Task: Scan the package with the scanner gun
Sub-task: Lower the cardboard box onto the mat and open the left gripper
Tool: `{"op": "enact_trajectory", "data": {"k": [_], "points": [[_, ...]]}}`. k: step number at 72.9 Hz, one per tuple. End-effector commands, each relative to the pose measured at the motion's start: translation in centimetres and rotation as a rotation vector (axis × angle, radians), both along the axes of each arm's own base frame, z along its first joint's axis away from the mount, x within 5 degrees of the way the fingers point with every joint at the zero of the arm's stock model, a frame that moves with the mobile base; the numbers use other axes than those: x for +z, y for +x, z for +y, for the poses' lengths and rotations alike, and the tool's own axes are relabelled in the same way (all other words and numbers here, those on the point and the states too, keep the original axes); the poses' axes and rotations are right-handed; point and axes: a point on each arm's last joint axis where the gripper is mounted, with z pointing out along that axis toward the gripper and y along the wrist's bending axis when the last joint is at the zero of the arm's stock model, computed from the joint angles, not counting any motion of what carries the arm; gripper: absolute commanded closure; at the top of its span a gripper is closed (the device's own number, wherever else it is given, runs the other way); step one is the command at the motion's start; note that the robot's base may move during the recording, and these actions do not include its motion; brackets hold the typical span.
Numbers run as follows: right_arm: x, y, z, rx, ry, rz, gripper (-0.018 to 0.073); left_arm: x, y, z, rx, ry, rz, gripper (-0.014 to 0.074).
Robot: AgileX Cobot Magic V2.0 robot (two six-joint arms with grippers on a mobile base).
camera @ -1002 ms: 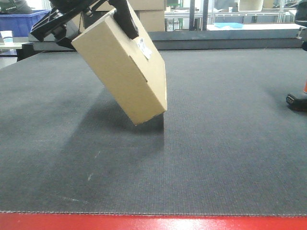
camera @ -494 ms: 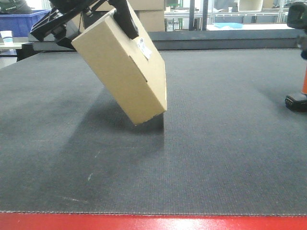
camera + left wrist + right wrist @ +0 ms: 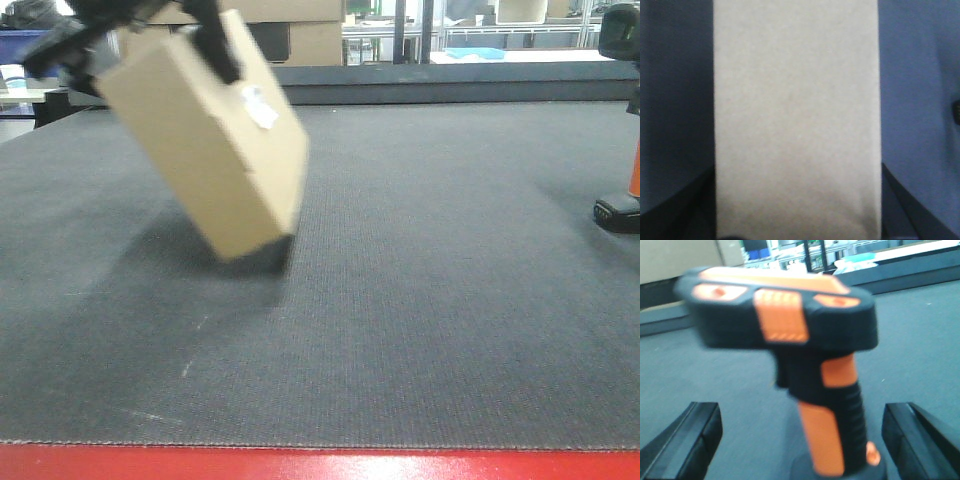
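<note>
Package (image 3: 205, 150): your long axis tilts from 10 down to 4 o'clock, label up.
Left gripper (image 3: 140, 30): clamped on its top end.
Right gripper (image 3: 800, 440): fingers apart, flanking your upright scanner gun (image 3: 790, 340).

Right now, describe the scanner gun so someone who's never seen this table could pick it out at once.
Start at the wide dark grey mat covering the table and follow it to its right edge. There the scanner gun stands upright on its black foot, between the open fingers of the right pincer. Its bright orange handle and black head set it apart from the plain tan package, tilted at far left.
</note>
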Motion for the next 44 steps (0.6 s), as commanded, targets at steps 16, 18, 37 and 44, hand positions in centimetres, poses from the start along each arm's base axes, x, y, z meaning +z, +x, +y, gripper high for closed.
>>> {"op": "enact_trajectory", "data": {"k": [16,18,37,44], "points": [[0.4,-2.3,1.2,0.096,-0.045,-0.013,-0.0002,2.9,0.7,7.7,0.022,0.246,-0.07,0.0707],[0.4,-2.4,1.2,0.096,-0.045,-0.013,-0.0002,2.9,0.7,8.4,0.029,0.29,-0.068,0.0707],[0.7,-2.5,1.2,0.096,-0.047,-0.026,-0.0002,2.5,0.2,12.4,0.06,0.513,0.018,0.0707],[0.7,-2.5,1.2,0.098,-0.048,-0.026,-0.0002,2.5,0.2,12.7,0.07,0.509,0.018,0.0707]]}}
